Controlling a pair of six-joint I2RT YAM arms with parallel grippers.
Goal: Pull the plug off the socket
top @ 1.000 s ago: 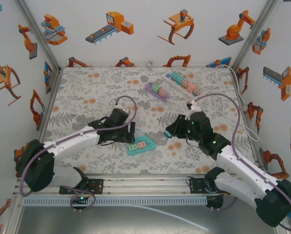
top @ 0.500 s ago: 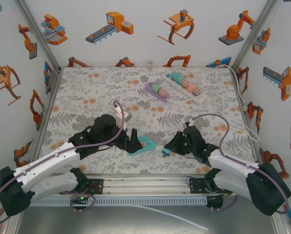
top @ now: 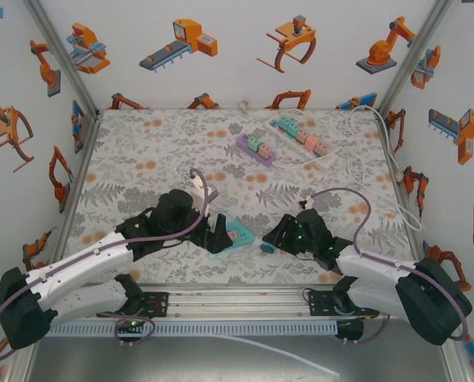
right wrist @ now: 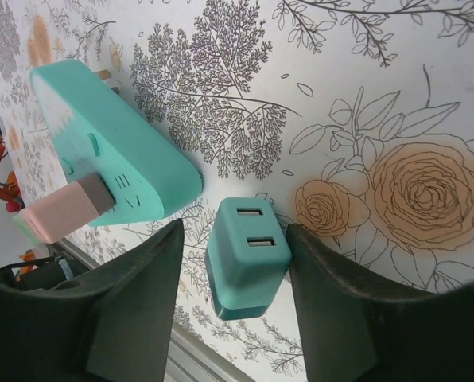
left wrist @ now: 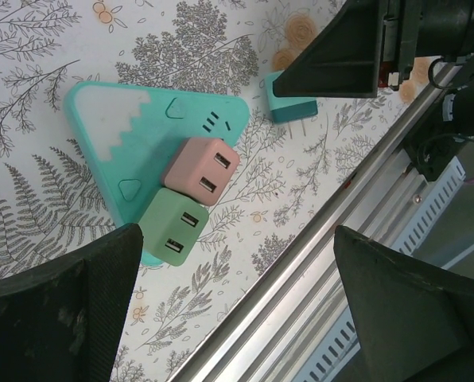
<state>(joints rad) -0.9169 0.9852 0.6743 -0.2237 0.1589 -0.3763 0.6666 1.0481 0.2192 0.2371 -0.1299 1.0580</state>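
Table (top: 141,151) with a grey-and-orange floral cover carries the work, and the teal triangular plastic socket block (left wrist: 118,135) lying flat on it is the landmark here.

The left claw (left wrist: 237,239) hangs directly above the block, released, with its dark fingers spread wide on either side and touching nothing. The right claw (right wrist: 235,231) sits low, just beside the block on the side nearer the right arm. Its jaws are loosened astride the teal cube-shaped plastic plug (right wrist: 249,267), with a sliver of table showing between one finger and the plug. On the other side I cannot tell whether finger and plug touch.

That plug lies on the table just beside the block and clear of it, its two slots facing up. A pink cube plug (left wrist: 201,171) and a green cube plug (left wrist: 173,227) sit side by side, plugged into the block's top face.

The teal plug looks pulled free, so the step in hand appears to be letting it go. To do that cleanly, the right claw should spread fully before rising, then lift straight up and away from the block so neither finger drags the plug back against it. The left claw should rise vertically too, so it does not clip the pink and green cubes.
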